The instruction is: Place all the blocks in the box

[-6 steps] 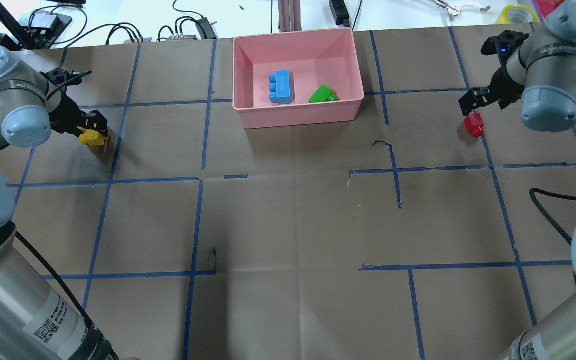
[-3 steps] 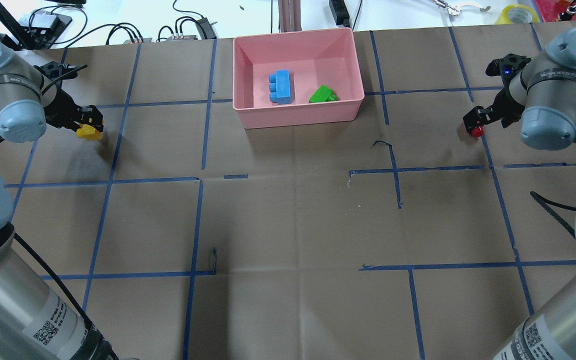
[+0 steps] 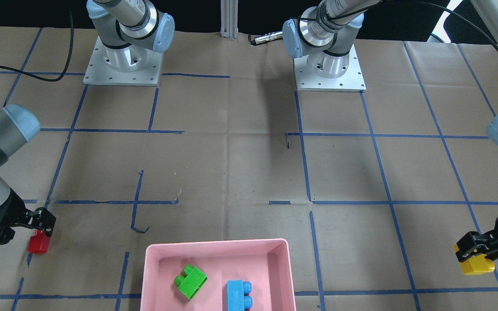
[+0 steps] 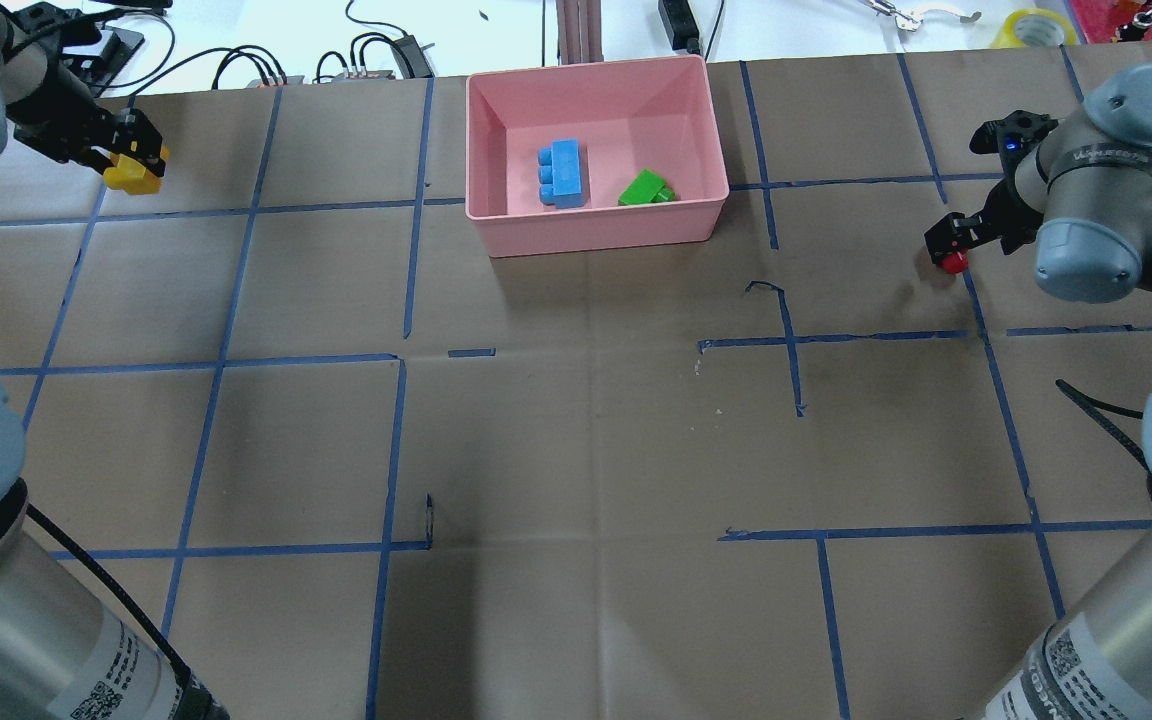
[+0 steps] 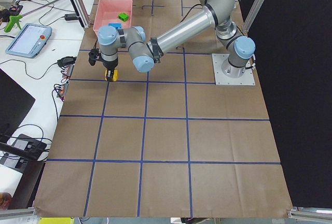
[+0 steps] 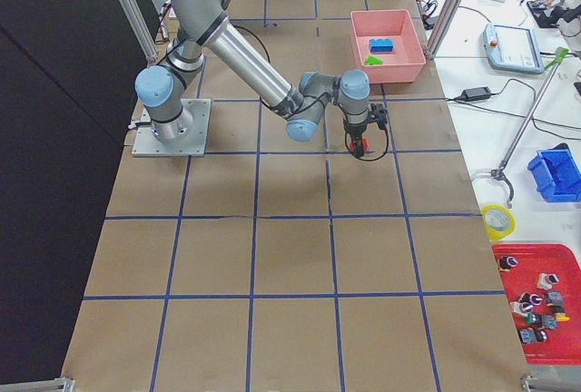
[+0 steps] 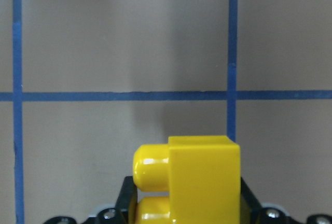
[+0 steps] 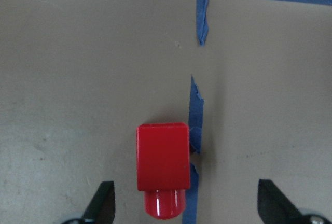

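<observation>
My left gripper (image 4: pixel 131 165) is shut on the yellow block (image 4: pixel 134 176) and holds it above the table at the far left; the block fills the bottom of the left wrist view (image 7: pixel 199 182). My right gripper (image 4: pixel 951 245) is open and low over the small red block (image 4: pixel 954 263), which lies on the table between the fingertips (image 8: pixel 104 206) in the right wrist view (image 8: pixel 162 164). The pink box (image 4: pixel 596 238) stands at the far middle and holds the light blue block (image 4: pixel 563 174) and the green block (image 4: pixel 646 188).
Blue tape lines grid the brown paper tabletop (image 4: pixel 586 420). Cables and power gear (image 4: pixel 356 55) and a tape roll (image 4: pixel 1036 25) lie beyond the far edge. An aluminium post (image 4: pixel 576 25) stands just behind the box.
My left gripper has risen and moved toward the far left corner with the yellow block. My right gripper has come down over the red block and stays open.
</observation>
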Controlling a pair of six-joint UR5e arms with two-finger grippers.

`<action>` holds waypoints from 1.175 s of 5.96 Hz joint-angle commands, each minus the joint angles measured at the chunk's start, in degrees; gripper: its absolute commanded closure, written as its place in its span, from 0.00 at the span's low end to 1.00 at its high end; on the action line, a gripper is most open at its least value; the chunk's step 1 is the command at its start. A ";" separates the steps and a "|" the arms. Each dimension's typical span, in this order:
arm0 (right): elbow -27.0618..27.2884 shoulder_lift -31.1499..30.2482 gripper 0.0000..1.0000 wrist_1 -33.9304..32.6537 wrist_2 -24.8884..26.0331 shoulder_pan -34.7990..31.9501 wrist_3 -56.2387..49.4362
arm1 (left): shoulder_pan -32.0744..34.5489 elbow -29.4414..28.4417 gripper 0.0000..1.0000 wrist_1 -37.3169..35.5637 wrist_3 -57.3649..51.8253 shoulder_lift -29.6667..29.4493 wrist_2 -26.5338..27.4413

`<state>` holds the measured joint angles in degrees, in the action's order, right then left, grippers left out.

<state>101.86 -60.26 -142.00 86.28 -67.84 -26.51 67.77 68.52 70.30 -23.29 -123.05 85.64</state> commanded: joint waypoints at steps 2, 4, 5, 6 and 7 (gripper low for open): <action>-0.87 1.02 0.04 -0.47 -2.41 -0.54 0.14 | 15.22 -12.61 0.69 7.75 18.61 -2.81 0.40; -1.57 2.25 0.04 -1.00 -4.46 -0.89 -0.12 | 27.80 -13.06 0.69 5.56 36.39 -5.08 0.40; -1.57 2.34 0.09 -1.00 -4.11 -0.89 -0.30 | 32.21 -13.32 0.69 2.59 41.86 -8.14 0.58; -1.57 2.25 0.36 -0.57 -3.24 -0.89 -0.74 | 33.90 -13.06 0.69 -1.09 43.83 -11.65 1.01; -1.49 2.25 0.71 -0.21 -3.14 -0.80 -0.65 | 34.36 -13.06 0.69 -4.87 43.94 -14.99 4.85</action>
<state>100.32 -58.01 -142.55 82.86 -68.70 -27.10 101.04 55.42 69.03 19.60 -134.72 87.77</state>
